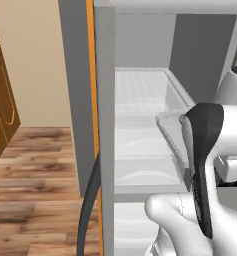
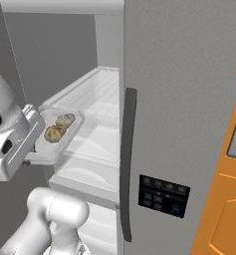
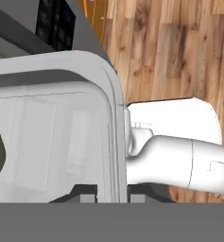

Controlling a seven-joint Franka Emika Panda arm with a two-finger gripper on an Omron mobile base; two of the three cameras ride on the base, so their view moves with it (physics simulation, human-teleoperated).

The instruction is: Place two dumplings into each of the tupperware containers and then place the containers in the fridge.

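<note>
I have the fridge (image 2: 189, 99) open in front of me, its grey slab door standing on the right of the right base view with a dark vertical handle (image 2: 129, 159) and a small black panel (image 2: 164, 195) lower down. Inside I see white shelves (image 1: 140, 90) running back toward the far grey wall. To the left of the fridge in the left base view there is an orange wooden cabinet (image 1: 1, 107) and a plank floor (image 1: 35, 200), with a dark door handle curving down beside the fridge's side wall.

My arm fills the near part of both base views. The pale grey tupperware container (image 2: 59, 134) is held out in front of the open fridge, tilted slightly, its near left rim right at my hand. In the hand view I see the gripper (image 3: 111, 194) clamped together on that container's rim, one dark tip inside the wall and one outside, so the tub stretches away from the fingers up and to the left of that view.

Two dumplings (image 2: 59, 127) lie in the tub, touching each other, in the half away from the gripper; the edge of one shows as an olive lump at the left border of the hand view, well clear of the pinched rim
</note>
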